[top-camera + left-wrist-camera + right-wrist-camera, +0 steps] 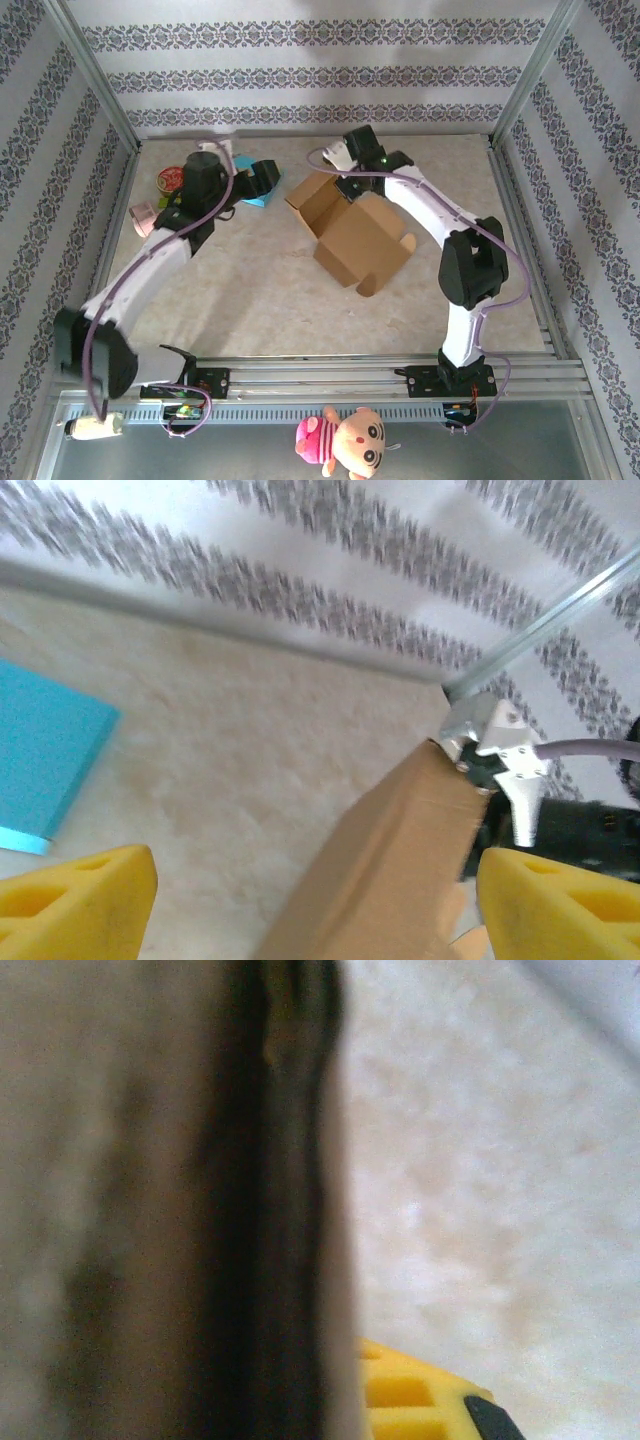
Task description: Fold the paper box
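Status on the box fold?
Left gripper open, facing the flap. Right gripper shut on paper box flap. Flaps open. Blue card beside left, not blocking.

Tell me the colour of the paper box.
The box is plain brown cardboard; top external view.

In the top view the paper box (355, 235) is lying at the middle of the table (250, 290), its open end facing the upper left of the frame. The right gripper (347, 186) is sitting at the box's upper edge. The left gripper (264, 181) is hanging just left of the open end, over a flat pad (262, 200). A tin (170, 180) and a cup (142, 218) are standing at the table's left edge, the cup below the tin. A plush doll (340, 442) is lying at the bottom centre, below the rail (320, 375) bearing both arm bases.
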`<control>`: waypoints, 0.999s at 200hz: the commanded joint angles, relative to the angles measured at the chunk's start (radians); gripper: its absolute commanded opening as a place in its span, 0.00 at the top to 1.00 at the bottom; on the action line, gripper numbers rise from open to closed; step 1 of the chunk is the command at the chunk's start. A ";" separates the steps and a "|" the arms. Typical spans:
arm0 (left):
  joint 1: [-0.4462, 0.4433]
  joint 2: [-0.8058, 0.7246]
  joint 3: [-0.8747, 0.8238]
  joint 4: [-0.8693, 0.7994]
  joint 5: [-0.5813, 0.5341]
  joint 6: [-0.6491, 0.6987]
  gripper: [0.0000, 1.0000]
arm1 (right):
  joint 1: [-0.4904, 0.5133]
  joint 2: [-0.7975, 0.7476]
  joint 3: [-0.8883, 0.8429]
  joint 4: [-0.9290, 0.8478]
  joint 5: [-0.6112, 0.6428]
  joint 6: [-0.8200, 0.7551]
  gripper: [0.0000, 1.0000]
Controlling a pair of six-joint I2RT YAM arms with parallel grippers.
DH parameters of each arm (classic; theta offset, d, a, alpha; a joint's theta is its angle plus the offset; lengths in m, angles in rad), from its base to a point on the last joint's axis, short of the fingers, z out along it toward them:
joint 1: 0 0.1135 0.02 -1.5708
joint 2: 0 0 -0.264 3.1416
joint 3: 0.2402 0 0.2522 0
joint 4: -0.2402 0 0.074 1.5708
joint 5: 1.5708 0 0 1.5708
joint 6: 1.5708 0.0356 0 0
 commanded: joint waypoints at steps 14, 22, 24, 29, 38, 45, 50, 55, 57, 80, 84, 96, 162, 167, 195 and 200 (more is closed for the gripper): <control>0.021 -0.100 -0.118 -0.003 -0.170 0.048 0.17 | 0.127 0.094 0.155 -0.347 0.460 -0.626 1.00; 0.022 -0.113 -0.138 0.007 -0.166 0.037 0.17 | 0.141 0.129 0.161 -0.327 0.501 -0.707 1.00; 0.021 -0.115 -0.142 0.009 -0.165 0.033 0.17 | 0.144 0.136 0.164 -0.320 0.501 -0.722 1.00; 0.021 -0.122 -0.154 0.015 -0.164 0.028 0.16 | 0.152 0.153 0.173 -0.307 0.484 -0.750 1.00; 0.022 -0.132 -0.171 0.025 -0.164 0.017 0.16 | 0.167 0.176 0.193 -0.316 0.413 -0.790 1.00; 0.021 -0.138 -0.184 0.026 -0.165 0.011 0.16 | 0.183 0.186 0.179 -0.303 0.366 -0.836 1.00; 0.022 -0.143 -0.189 0.024 -0.168 0.009 0.16 | 0.200 0.187 0.150 -0.266 0.343 -0.867 1.00; 0.022 -0.148 -0.196 0.024 -0.172 0.005 0.16 | 0.215 0.187 0.112 -0.227 0.321 -0.903 1.00; 0.022 -0.149 -0.199 0.025 -0.172 0.003 0.16 | 0.222 0.186 0.095 -0.212 0.314 -0.919 1.00; 0.024 -0.164 -0.238 0.048 -0.185 -0.008 0.16 | 0.299 0.172 -0.138 0.037 0.276 -1.069 1.00; 0.025 -0.165 -0.241 0.050 -0.188 -0.008 0.16 | 0.308 0.165 -0.175 0.082 0.270 -1.081 0.98; 0.028 -0.168 -0.243 0.047 -0.195 -0.001 0.15 | 0.317 0.134 -0.291 0.202 0.273 -1.100 0.92; 0.030 -0.097 -0.174 -0.029 -0.189 0.210 0.14 | 0.312 -0.155 -0.555 0.409 0.198 -0.950 0.53; 0.030 -0.080 -0.162 -0.037 -0.176 0.226 0.14 | 0.306 -0.170 -0.545 0.391 0.181 -0.900 0.51; 0.027 0.018 -0.076 -0.093 -0.061 0.286 0.15 | 0.228 -0.282 -0.503 0.332 -0.019 -0.559 0.42; 0.028 0.038 -0.060 -0.104 -0.026 0.296 0.15 | 0.205 -0.307 -0.504 0.353 -0.054 -0.463 0.36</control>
